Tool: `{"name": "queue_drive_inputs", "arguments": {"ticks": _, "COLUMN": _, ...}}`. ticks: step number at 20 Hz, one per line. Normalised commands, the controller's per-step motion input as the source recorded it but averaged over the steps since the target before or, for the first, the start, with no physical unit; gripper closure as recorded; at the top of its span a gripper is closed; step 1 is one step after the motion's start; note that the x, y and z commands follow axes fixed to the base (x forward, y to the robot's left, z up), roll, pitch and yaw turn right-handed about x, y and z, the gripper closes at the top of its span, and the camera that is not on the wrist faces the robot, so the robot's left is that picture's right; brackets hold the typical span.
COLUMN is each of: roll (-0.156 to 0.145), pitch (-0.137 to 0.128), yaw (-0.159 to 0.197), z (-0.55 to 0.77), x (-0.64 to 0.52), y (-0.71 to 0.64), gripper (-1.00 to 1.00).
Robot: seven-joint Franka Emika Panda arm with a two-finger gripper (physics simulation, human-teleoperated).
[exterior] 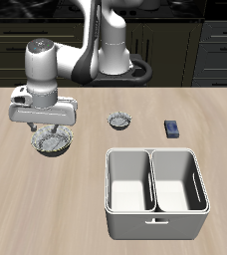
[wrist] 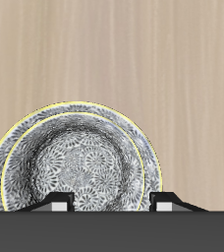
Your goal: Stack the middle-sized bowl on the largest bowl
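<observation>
Now the claw [exterior: 52,136] is hanging released directly over the middle-sized bowl [wrist: 77,169], which is sitting nested inside the largest bowl [wrist: 0,157] at the exterior frame's middle left.

Grey speckled bowls [wrist: 75,167], yellowish rim; tiny grey bowl [exterior: 119,122]; white bin [exterior: 155,191]; dark blue box [exterior: 171,128]; pale wood table [exterior: 46,209].
</observation>
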Motion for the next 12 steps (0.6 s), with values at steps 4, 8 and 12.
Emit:
{"name": "queue_drive_inputs", "arguments": {"ticks": 4, "roll": 0.013, "pitch": -0.015, "yaw": 0.002, "z": 0.18, "x": -0.03, "y": 0.09, "gripper": -1.00}}
{"name": "queue_drive_inputs", "arguments": {"ticks": 8, "roll": -0.001, "pitch": -0.078, "yaw": 0.004, "z": 0.63, "x": -0.19, "y": 0.15, "gripper": -1.00}}
{"name": "queue_drive_inputs", "arguments": {"ticks": 12, "roll": -0.014, "pitch": 0.016, "yaw": -0.008, "z": 0.43, "x": -0.15, "y": 0.16, "gripper": -1.00}}
